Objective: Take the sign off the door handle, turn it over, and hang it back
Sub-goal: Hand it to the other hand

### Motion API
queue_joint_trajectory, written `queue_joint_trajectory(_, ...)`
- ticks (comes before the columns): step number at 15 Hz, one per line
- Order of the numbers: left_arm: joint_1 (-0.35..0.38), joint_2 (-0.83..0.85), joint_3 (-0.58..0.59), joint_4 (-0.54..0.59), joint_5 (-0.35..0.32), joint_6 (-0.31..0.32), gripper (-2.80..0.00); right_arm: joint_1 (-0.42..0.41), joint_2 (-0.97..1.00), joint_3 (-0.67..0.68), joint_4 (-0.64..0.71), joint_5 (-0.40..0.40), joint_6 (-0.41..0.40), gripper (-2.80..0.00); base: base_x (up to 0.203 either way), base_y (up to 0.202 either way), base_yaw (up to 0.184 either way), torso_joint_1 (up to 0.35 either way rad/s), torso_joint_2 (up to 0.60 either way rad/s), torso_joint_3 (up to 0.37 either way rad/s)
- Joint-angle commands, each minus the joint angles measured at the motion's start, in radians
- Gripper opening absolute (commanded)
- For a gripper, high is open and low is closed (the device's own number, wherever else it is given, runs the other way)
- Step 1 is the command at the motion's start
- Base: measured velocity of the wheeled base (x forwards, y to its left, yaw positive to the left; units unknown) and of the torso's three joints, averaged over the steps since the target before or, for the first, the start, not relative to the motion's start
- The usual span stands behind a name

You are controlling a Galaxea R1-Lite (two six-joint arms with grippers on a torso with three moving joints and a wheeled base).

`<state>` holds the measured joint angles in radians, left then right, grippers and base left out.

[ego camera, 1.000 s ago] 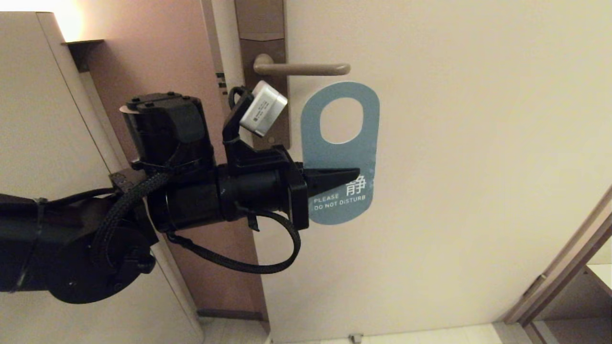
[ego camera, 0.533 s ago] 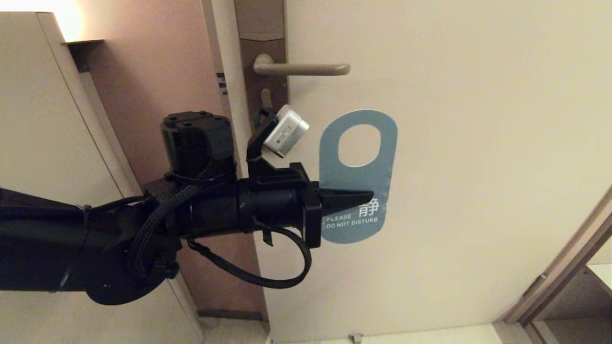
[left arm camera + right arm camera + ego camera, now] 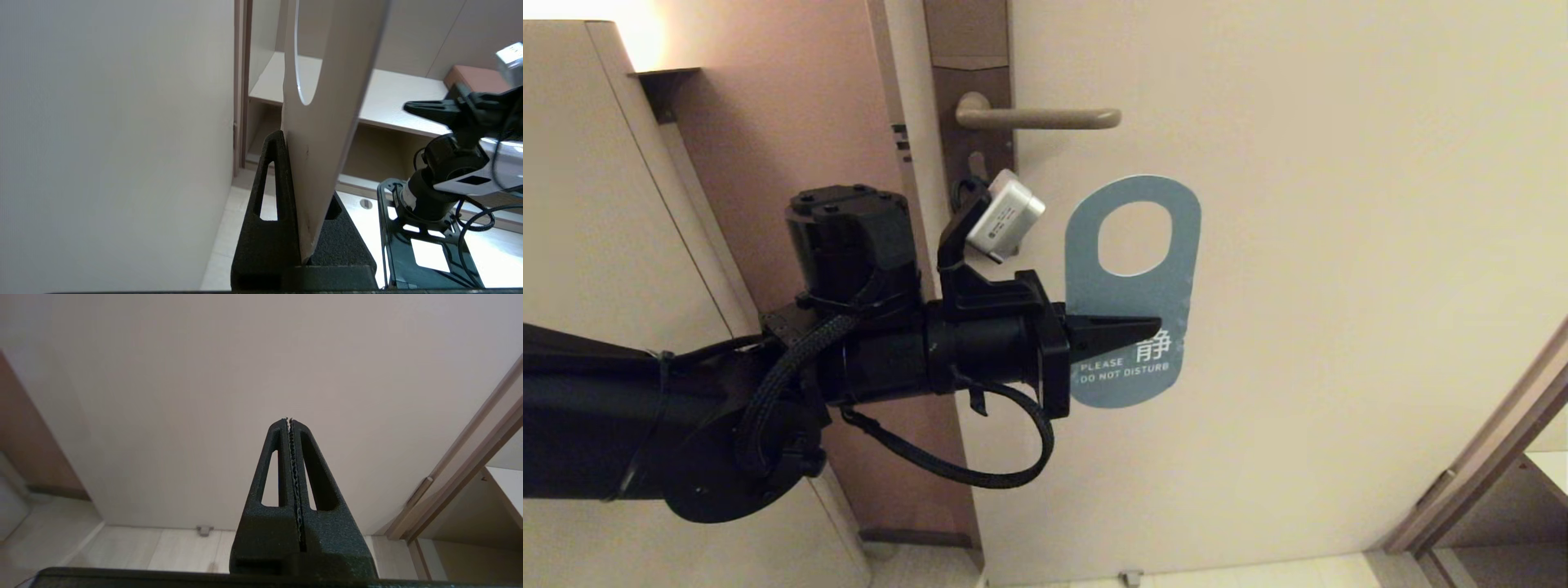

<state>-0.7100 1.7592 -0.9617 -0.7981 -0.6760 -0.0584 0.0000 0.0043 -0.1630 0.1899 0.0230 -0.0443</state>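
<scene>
The sign (image 3: 1131, 314) shows its teal-blue "PLEASE DO NOT DISTURB" face in the head view, upright, with its oval hole at the top. It hangs free of the door handle (image 3: 1045, 118), below it and a little to the right. My left gripper (image 3: 1147, 328) is shut on the sign's lower left part. In the left wrist view the sign (image 3: 322, 122) stands edge-on, off-white, pinched between the black fingers (image 3: 271, 204). My right gripper (image 3: 289, 420) is shut and empty, pointing at the door; it also appears in the left wrist view, right gripper (image 3: 408, 107).
The cream door (image 3: 1298, 286) fills the middle and right. A brown backplate (image 3: 972, 98) carries the handle. A wall panel (image 3: 605, 245) stands on the left. A door frame (image 3: 1478, 457) and shelf recess (image 3: 388, 98) lie to the lower right. Pale floor tiles (image 3: 122, 547) run below.
The left gripper carried the sign down and to the right, away from under the handle, then lifted it slightly.
</scene>
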Motion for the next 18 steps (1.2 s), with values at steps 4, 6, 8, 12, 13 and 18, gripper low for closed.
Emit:
queue_joint_trajectory(4,0.000,-0.034,0.001,-0.001,-0.004,-0.003,-2.80,0.006,0.160,-0.115,0.019,0.000,0.000,-2.80,0.000,0.000,0.000,0.000,0.00,0.000)
queue_joint_trajectory(6,0.000,-0.038,0.001,-0.001,-0.004,-0.003,-2.80,0.014,0.298,-0.174,-0.022,-0.002,0.000,-2.80,0.000,0.000,0.000,0.000,0.00,0.000)
queue_joint_trajectory(8,0.000,-0.041,-0.002,-0.001,-0.004,-0.003,-2.80,0.017,0.457,-0.244,-0.078,0.000,0.000,-2.80,0.000,0.000,0.000,0.000,0.00,0.000)
queue_joint_trajectory(12,-0.002,-0.043,-0.002,0.000,-0.004,-0.003,-2.80,0.020,0.748,-0.321,-0.250,0.051,0.001,-2.80,0.000,0.000,0.000,0.000,0.00,0.000)
queue_joint_trajectory(13,-0.006,-0.043,-0.002,0.002,-0.005,-0.003,-2.80,0.020,0.807,-0.327,-0.295,0.102,0.001,-2.80,0.000,0.000,0.000,0.000,0.00,0.000)
queue_joint_trajectory(18,-0.041,-0.040,-0.002,0.002,-0.005,-0.003,-2.80,0.020,1.034,-0.338,-0.470,0.588,0.001,-2.80,0.000,0.000,0.000,0.000,0.00,0.000)
